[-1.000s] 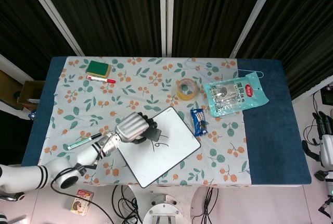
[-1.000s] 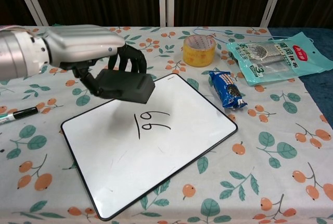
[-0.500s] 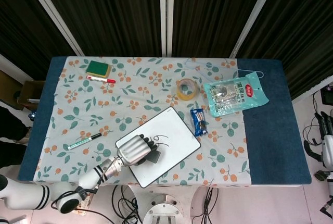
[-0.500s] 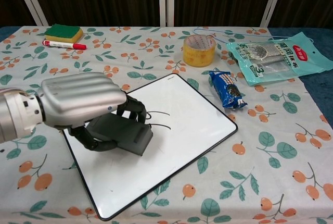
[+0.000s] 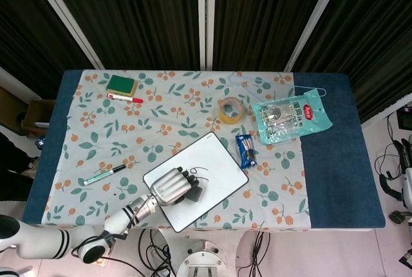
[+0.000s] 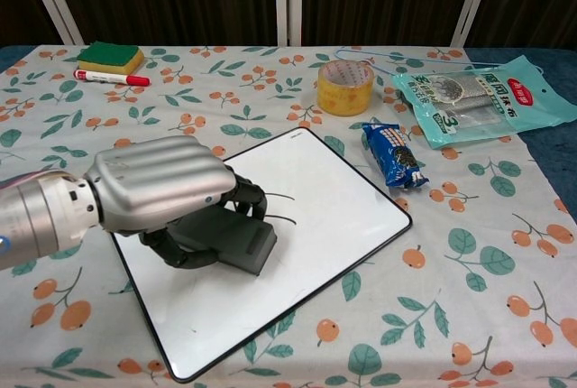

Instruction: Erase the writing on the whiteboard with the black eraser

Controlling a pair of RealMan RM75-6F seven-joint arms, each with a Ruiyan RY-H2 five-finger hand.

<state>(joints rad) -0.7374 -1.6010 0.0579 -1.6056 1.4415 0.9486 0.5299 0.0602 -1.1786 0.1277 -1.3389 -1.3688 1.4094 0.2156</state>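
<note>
Gripping the black eraser, the left hand has its fingers curled around it, pressing it flat on the whiteboard left of centre. Faint marks sit just beside the eraser, possibly leftover strokes. Right hand hangs off the bench edge, fingers unclear.

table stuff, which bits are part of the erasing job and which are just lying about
In the job:
left hand
black eraser, held by it
whiteboard, faint strokes left

Lying about:
tape roll
snack bar
teal packet
green sponge
red marker
green marker
</note>
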